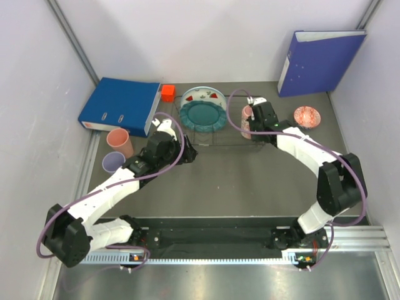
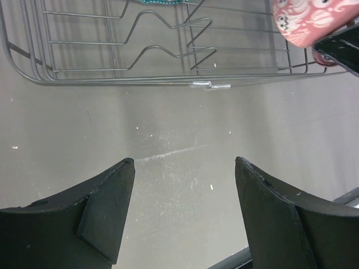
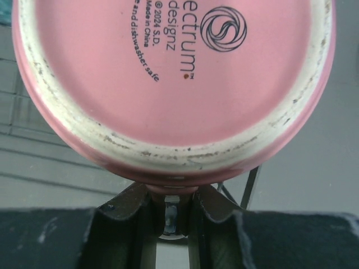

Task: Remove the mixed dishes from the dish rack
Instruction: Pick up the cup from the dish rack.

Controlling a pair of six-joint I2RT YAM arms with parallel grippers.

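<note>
The dark wire dish rack (image 1: 215, 139) stands at the back middle, with the teal scalloped plate (image 1: 201, 115) and the white watermelon plate (image 1: 203, 95) upright in it. My right gripper (image 1: 252, 120) is shut on a salmon-pink cup (image 1: 246, 122) at the rack's right end; its base fills the right wrist view (image 3: 174, 78), with the gripper (image 3: 171, 193) pinching its handle. My left gripper (image 1: 186, 153) is open and empty over bare table before the rack's front edge (image 2: 140, 81). The left wrist view (image 2: 184, 162) shows the held cup (image 2: 303, 19) at the upper right.
A second salmon-pink cup (image 1: 119, 142) and the lavender cup (image 1: 113, 162) stand on the table at the left. The small pink patterned bowl (image 1: 307, 115) sits at the right. Blue binders lie at the back left (image 1: 122, 105) and lean at the back right (image 1: 319, 61). A red cube (image 1: 167, 93) is beside the rack.
</note>
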